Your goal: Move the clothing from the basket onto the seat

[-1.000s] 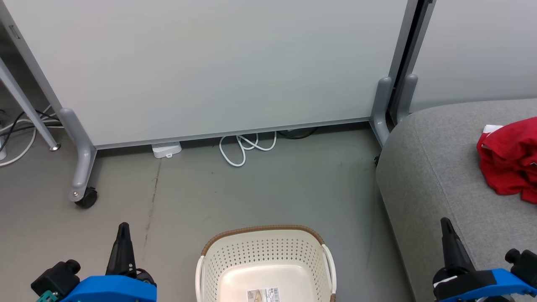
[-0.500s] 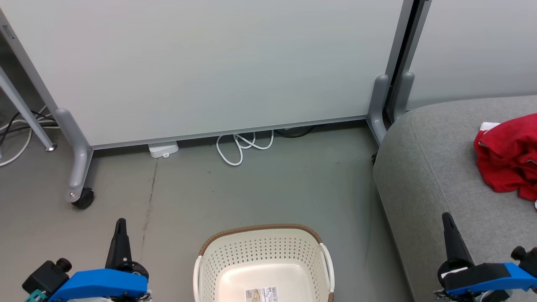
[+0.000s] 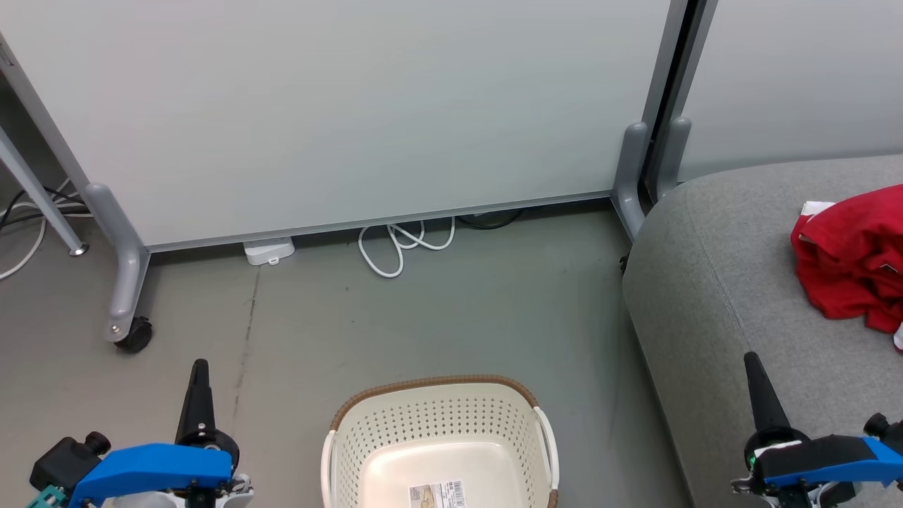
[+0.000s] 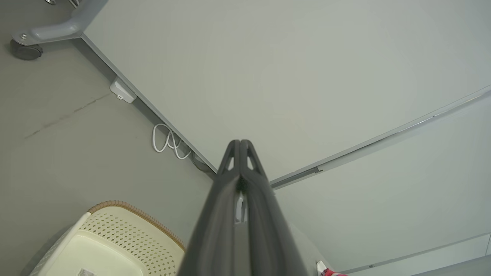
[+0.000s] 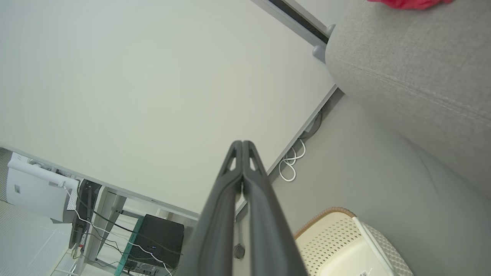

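Red clothing point(image 3: 850, 275) lies crumpled on the grey seat point(image 3: 712, 282) at the right; a strip of it shows at the top of the right wrist view point(image 5: 406, 3). The cream basket point(image 3: 437, 437) with a brown rim stands on the floor at the bottom centre, with nothing but a paper label on its bottom. It also shows in the left wrist view point(image 4: 115, 237) and the right wrist view point(image 5: 337, 241). My left gripper point(image 3: 200, 367) is shut, left of the basket, holding nothing. My right gripper point(image 3: 752, 361) is shut over the seat's front, holding nothing.
A pale wheeled partition point(image 3: 338, 113) stands behind the basket, with a caster point(image 3: 132, 333) at its left foot. A white cable loop point(image 3: 395, 247) and a small white box point(image 3: 268, 250) lie at its base. More cables point(image 3: 28, 212) lie at the far left.
The head camera has shifted, so the whole scene has slid slightly left and up. Both grippers stay shut and hold their places beside the basket.
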{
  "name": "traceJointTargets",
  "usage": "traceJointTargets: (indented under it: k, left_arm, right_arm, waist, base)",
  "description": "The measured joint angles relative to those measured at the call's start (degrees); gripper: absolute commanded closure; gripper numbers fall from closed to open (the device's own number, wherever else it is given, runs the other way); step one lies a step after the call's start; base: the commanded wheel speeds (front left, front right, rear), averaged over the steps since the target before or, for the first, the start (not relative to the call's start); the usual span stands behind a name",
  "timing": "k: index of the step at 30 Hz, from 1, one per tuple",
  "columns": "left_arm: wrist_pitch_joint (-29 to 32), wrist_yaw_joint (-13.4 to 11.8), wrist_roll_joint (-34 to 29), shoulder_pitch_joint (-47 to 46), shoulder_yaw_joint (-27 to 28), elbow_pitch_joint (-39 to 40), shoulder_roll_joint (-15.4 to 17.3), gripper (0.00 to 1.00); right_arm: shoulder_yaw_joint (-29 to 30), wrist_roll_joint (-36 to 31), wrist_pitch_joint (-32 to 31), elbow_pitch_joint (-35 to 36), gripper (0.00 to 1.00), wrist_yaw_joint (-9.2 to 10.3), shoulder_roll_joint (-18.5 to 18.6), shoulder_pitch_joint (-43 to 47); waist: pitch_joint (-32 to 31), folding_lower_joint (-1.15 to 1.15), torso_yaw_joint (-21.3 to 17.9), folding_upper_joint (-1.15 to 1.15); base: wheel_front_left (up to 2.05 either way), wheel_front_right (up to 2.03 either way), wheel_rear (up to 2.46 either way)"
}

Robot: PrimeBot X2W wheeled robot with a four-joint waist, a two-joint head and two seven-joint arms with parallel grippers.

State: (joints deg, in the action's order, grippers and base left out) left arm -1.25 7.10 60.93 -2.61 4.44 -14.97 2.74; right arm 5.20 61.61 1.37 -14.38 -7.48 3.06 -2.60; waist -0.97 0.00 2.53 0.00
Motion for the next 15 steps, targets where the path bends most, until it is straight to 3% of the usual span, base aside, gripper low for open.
traceJointTargets:
  k: [15]
  left_arm:
    - [2.2,0.0,8.8,-0.9,0.5,0.2,0.0,1.0]
  right_arm:
    - [0.4,8.7,-2.3,0.1,1.0,0.0,0.0,-0.9]
  waist:
    - [0.3,0.0,-0.6,0.0]
  base:
    - [0.0,0.0,0.0]
